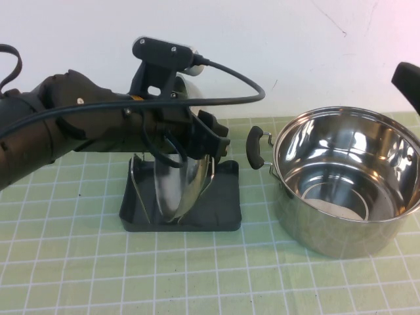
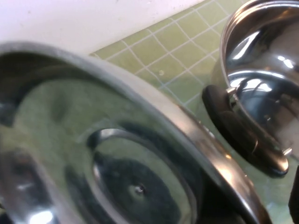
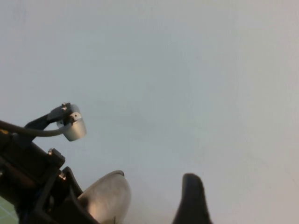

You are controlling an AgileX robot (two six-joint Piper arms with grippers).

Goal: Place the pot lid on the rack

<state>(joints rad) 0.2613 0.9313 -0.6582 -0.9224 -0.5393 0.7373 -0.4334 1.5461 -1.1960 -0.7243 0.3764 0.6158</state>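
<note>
The shiny steel pot lid (image 1: 184, 190) stands on edge in the rack (image 1: 223, 213), a dark tray with silver wire loops, and leans between the wires. Its knob is hidden. My left gripper (image 1: 209, 146) is at the lid's upper rim and straddles it with the jaws spread. In the left wrist view the lid's underside (image 2: 117, 154) fills most of the picture, and one dark finger (image 2: 295, 196) stands apart from the rim with green mat showing between. My right gripper (image 1: 407, 80) hangs high at the far right, above the pot, and holds nothing.
A deep steel pot (image 1: 348, 177) with black side handles stands right of the rack, one handle (image 1: 254, 147) close to the tray's corner. A green gridded mat (image 1: 79, 262) covers the table. A white wall is close behind.
</note>
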